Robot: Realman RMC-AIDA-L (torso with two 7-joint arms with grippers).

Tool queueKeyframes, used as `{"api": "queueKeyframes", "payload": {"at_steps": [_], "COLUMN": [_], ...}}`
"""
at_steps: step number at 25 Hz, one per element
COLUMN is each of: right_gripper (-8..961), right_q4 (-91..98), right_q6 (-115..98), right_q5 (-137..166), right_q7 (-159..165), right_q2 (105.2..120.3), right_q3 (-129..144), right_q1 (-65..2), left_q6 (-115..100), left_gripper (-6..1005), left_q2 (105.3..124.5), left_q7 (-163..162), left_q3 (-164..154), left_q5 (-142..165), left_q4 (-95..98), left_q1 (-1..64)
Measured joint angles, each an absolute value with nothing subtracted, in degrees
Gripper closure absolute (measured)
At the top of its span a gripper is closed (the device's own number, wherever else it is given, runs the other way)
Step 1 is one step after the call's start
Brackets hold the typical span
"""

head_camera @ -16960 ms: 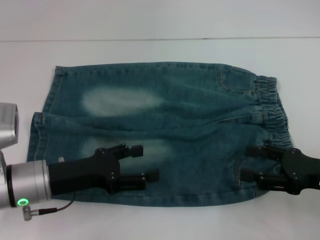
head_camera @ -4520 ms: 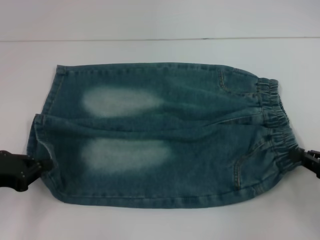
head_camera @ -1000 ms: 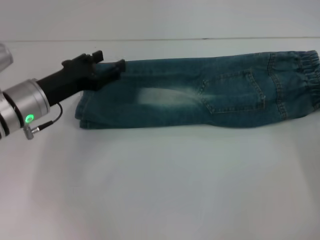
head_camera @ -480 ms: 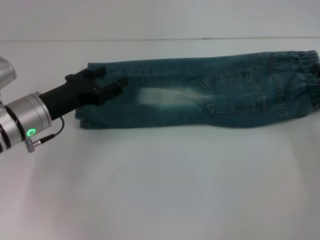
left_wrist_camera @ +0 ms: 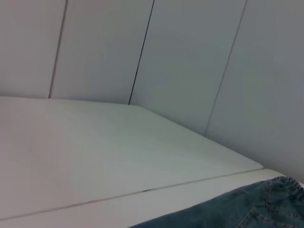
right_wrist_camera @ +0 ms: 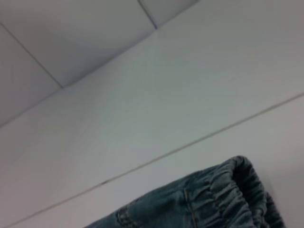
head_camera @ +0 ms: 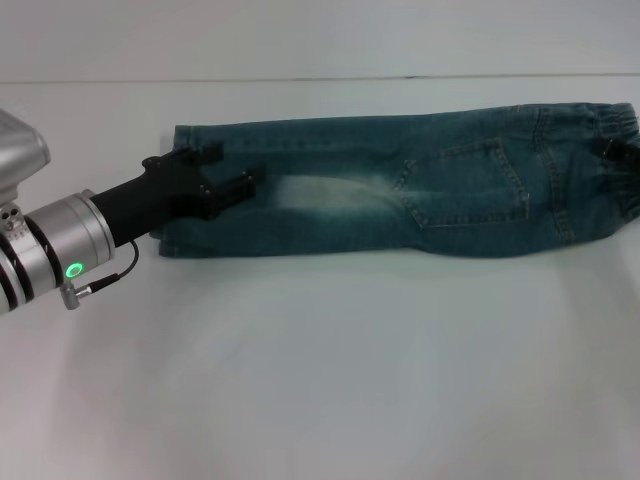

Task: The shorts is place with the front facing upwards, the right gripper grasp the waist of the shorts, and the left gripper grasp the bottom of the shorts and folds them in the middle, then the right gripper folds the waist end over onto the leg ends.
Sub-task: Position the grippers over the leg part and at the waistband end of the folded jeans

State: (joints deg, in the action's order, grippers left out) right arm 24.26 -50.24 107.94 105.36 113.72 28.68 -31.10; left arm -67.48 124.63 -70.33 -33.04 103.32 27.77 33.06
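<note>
The shorts (head_camera: 400, 200) lie folded in half lengthwise, a long blue-green denim strip across the far part of the table, a back pocket showing. The gathered waist (head_camera: 612, 128) is at the right end, and the bottom of the shorts (head_camera: 170, 240) at the left end. My left gripper (head_camera: 230, 168), silver-wristed with a green ring light, hovers open over the leg end with nothing between its fingers. Only a black sliver of my right gripper (head_camera: 626, 152) shows at the picture's right edge, by the waist. The right wrist view shows the waist (right_wrist_camera: 228, 190), and the left wrist view a corner of the shorts (left_wrist_camera: 247, 209).
The white table (head_camera: 330, 370) stretches wide in front of the shorts. A seam line (head_camera: 300, 79) runs across the table behind them, and pale wall panels (left_wrist_camera: 180, 57) rise beyond.
The left gripper has drawn back from the far hem corner toward me, over the leg end. A black part of the right gripper has come into view by the waist.
</note>
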Motion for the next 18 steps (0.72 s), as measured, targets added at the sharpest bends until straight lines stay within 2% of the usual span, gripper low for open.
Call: {"api": "queueKeyframes", "payload": {"at_steps": [5, 8, 16, 18], "right_gripper": [141, 203, 370, 624], "right_q4": [24.3, 24.5, 29.0, 29.5], "right_q6": [-50.7, -52.0, -58.1, -59.3], "right_q5": [111.2, 111.4, 111.1, 111.1], "right_q7": [110.4, 111.5, 111.4, 111.5], "right_q2": [112.60, 112.18, 112.89, 112.90], "right_q3": [31.3, 32.2, 31.9, 31.7], "right_q1": [-32.0, -32.1, -30.3, -30.0], "left_q6": [-67.5, -67.8, -68.2, -68.4], "left_gripper": [251, 251, 251, 251], "left_q2": [124.63, 124.63, 124.62, 124.62], "left_q7": [-70.1, -69.9, -68.1, -63.7], "left_q3": [-33.0, -33.1, -33.0, -33.0], "left_q5": [103.2, 103.1, 102.3, 99.7], "left_q4": [27.3, 27.3, 26.4, 24.1], "left_q1": [33.0, 33.0, 33.4, 33.7]}}
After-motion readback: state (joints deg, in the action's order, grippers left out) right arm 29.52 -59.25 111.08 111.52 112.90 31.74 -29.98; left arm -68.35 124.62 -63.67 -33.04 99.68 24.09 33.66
